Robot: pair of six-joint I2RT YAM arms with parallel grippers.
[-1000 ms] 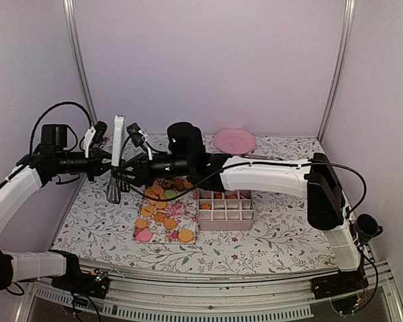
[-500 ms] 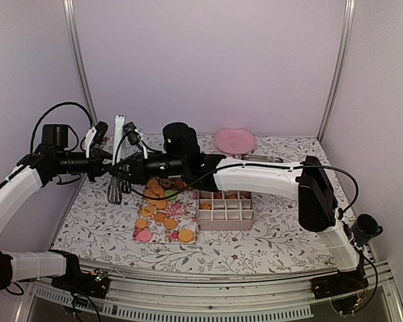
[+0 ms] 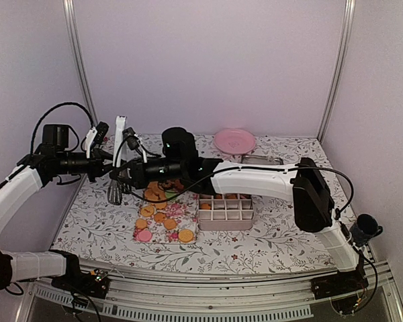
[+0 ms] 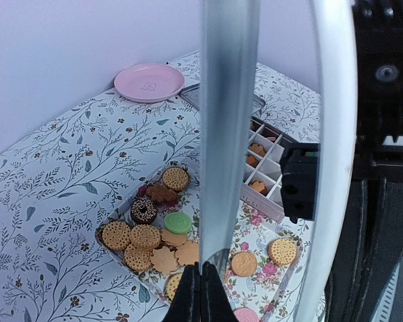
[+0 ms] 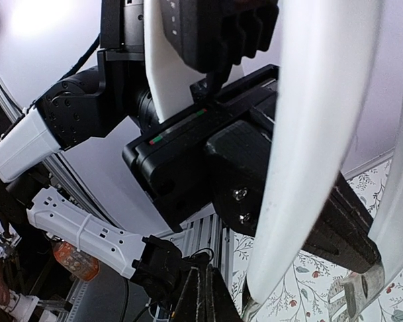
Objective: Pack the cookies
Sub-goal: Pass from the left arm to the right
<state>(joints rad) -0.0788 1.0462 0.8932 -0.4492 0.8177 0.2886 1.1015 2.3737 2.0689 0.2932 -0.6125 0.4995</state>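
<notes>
Your left gripper (image 4: pixel 201 290) is pressed together on the white tongs with slotted metal ends (image 3: pixel 119 137), pinching them part-way down. Your right gripper (image 5: pixel 201 295) has its fingertips pressed together too, close beside those tongs and lower on them in the overhead view, though I cannot tell whether it actually grips them. At the near side of the table, the flower-printed rectangular tray (image 3: pixel 180 212) carries the cookies (image 4: pixel 146 236). A few flat golden rounds and a pink one are scattered over its near half, and a denser heap of golden, dark brown and one green sits at its far end. Just to the right of the tray stands the white box divided into small square compartments (image 3: pixel 225 225). Only some of its far cells hold golden cookies, so I judge the packing to be at an early stage. The tongs hang roughly upright, white handle up and slotted ends down, over the table just left of the tray. Steer by this: the heap lies to the right of the tips and slightly away from the arms' bases, with the box farther right again. Both grippers meet at the tongs, but your right forearm stretches across above the heap, so you would likely need to clear it first. At the back, the round pink plate (image 3: pixel 234 141) sits well apart.
</notes>
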